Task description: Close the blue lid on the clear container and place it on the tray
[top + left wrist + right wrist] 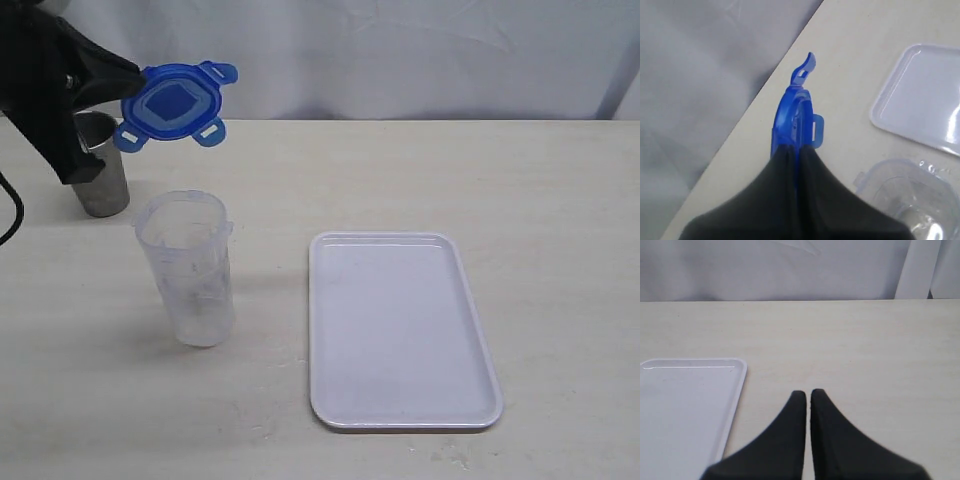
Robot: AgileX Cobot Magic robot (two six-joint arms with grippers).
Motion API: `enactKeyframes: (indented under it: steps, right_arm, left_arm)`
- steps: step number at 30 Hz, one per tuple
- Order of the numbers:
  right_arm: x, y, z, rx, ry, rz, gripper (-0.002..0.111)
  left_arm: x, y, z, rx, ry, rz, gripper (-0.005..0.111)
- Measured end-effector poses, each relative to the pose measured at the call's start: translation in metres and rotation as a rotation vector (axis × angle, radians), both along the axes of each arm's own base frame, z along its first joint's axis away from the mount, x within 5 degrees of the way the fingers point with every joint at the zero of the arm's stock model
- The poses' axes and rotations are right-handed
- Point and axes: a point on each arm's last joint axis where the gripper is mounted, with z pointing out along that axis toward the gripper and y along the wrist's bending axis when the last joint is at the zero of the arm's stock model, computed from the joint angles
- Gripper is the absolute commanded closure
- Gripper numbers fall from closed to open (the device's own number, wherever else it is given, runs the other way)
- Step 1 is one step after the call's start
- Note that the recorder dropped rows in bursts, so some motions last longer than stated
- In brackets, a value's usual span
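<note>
Blue lid [172, 103] sits clamped in left claw [128, 82].

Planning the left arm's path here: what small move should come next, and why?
Probably bring the blue lid over the open rim of the clear container and level it. The left gripper is shut on the lid's edge, holding it tilted in the air near the steel cup, seemingly not yet above the container.

One lid [172, 104], one container [190, 270], one cup [103, 187], one tray [400, 335].
</note>
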Motion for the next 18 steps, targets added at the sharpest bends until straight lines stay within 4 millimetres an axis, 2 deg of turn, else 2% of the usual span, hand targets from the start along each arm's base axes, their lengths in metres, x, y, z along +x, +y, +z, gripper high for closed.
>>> enactKeyframes:
  steps: [5,9,15,18]
  right_arm:
    - [0.000,0.000,0.000,0.000,0.000,0.000,0.104]
    - [0.000,0.000,0.000,0.000,0.000,0.000,0.104]
    - [0.000,0.000,0.000,0.000,0.000,0.000,0.104]
    - [0.000,0.000,0.000,0.000,0.000,0.000,0.104]
  left_arm:
    - [0.002,0.001,0.002,0.151,-0.111,-0.077,0.107]
    - [-0.001,-0.002,0.000,0.291,-0.168,-0.220,0.107]
    - [-0.009,-0.014,-0.004,0.348,-0.165,-0.361,0.107]
    - [-0.011,-0.019,-0.008,0.390,-0.135,-0.363,0.107]
